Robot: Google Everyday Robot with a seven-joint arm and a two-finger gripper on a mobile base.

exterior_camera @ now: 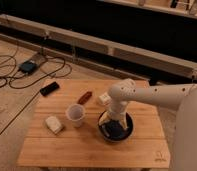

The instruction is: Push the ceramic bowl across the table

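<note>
The ceramic bowl (123,134), wide, shallow and glossy black, sits on the light wooden table (92,147), right of centre. My gripper (114,125) hangs from the white arm that reaches in from the right and points down into the bowl. It covers much of the bowl's inside.
A small white cup (75,115) stands just left of the bowl. A pale block (54,124) lies further left. A red-brown bar (84,97) and a white object (104,99) lie near the far edge. A black device (49,88) and cables (12,75) lie on the floor at left.
</note>
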